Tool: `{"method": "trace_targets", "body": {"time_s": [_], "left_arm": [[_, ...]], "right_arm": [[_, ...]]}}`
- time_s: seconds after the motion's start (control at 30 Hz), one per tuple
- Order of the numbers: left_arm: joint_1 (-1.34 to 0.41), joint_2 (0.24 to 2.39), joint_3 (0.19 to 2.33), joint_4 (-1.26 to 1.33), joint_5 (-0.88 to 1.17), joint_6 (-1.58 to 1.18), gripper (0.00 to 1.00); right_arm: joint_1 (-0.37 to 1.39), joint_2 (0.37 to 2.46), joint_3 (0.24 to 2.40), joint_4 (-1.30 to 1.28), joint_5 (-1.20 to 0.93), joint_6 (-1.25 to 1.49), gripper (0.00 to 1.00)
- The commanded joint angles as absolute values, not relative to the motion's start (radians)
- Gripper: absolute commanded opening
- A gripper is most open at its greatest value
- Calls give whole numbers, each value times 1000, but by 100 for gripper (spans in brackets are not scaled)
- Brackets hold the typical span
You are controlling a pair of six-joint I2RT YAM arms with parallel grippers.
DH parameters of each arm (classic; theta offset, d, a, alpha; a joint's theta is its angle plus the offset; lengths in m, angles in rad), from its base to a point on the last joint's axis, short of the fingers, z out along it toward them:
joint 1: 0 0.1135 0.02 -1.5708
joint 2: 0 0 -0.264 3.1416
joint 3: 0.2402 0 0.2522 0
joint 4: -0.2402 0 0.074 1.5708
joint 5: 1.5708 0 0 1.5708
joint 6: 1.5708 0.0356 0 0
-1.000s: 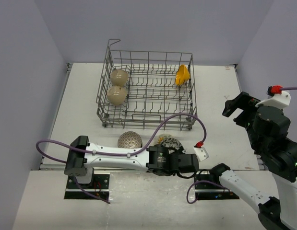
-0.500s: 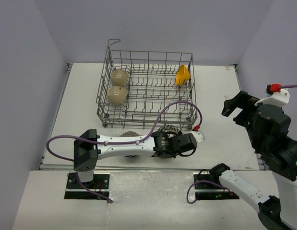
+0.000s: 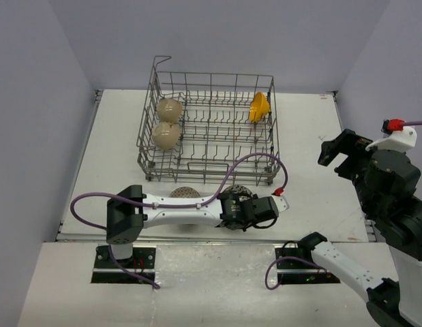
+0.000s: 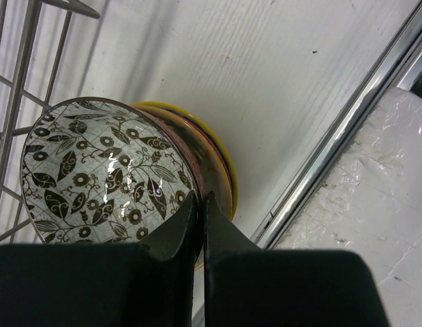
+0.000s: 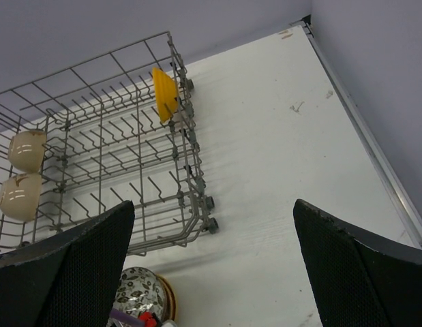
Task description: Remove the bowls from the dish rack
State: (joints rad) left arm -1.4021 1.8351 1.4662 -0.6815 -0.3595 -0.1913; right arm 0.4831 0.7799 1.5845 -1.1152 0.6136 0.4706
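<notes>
Tabletop (image 3: 313, 136): white, lavender walls (image 3: 33, 102) on three sides.
Rack (image 3: 207, 136): far-centre on tabletop, handle at its far-left corner.
In rack: far beige bowl (image 3: 169, 109) and near beige bowl (image 3: 166, 135) along left side, touching each other; yellow bowl (image 3: 259, 106) on edge at far-right corner.
Out of rack: stack (image 4: 224, 174) just in front of rack's near-right corner; leaf bowl (image 4: 95, 170) on top, cannot tell if fully seated.
Grey bowl (image 3: 184, 193): upright, left of stack, partly hidden by left arm.
Left end effector (image 4: 200, 204): low over stack, fingers pressed together, pinching leaf bowl's near rim, one inside and one outside.
Right end effector (image 5: 211, 208): raised at right, well apart from rack, fingers spread wide, holding nothing.
</notes>
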Motion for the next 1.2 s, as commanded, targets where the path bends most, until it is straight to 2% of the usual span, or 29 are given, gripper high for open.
{"method": "trace_targets", "body": {"time_s": [0.0, 0.2, 0.23, 0.27, 0.3, 0.4, 0.73, 0.83, 0.93, 0.97, 1.17], "left_arm": [[-1405, 1821, 1450, -680, -391, -190, 0], [-1408, 1819, 1450, -693, -391, -210, 0], [-1410, 1818, 1451, -698, -396, -218, 4], [-1410, 1815, 1451, -703, -402, -219, 26], [-1411, 1813, 1456, -713, -420, -222, 38], [-1422, 1810, 1489, -753, -436, -229, 51], [-1442, 1804, 1594, -879, -423, -259, 58], [-1442, 1784, 1641, -926, -393, -281, 69], [-1439, 1723, 1715, -930, -371, -298, 97], [-1436, 1711, 1742, -933, -371, -302, 100], [-1405, 1709, 2015, -1058, -429, -333, 100]], "right_arm": [[480, 793, 1580, -1106, 612, 454, 99], [480, 811, 1577, -1086, 588, 448, 99], [482, 811, 1578, -1083, 584, 446, 99], [480, 815, 1577, -1080, 583, 446, 99], [480, 818, 1577, -1075, 580, 446, 99], [480, 827, 1572, -1065, 566, 449, 99], [480, 876, 1543, -1014, 515, 434, 99], [476, 934, 1551, -1008, 473, 428, 99], [430, 1028, 1603, -1009, 396, 414, 99], [392, 1051, 1617, -1008, 378, 414, 99], [287, 1219, 1716, -934, 226, 400, 99]]}}
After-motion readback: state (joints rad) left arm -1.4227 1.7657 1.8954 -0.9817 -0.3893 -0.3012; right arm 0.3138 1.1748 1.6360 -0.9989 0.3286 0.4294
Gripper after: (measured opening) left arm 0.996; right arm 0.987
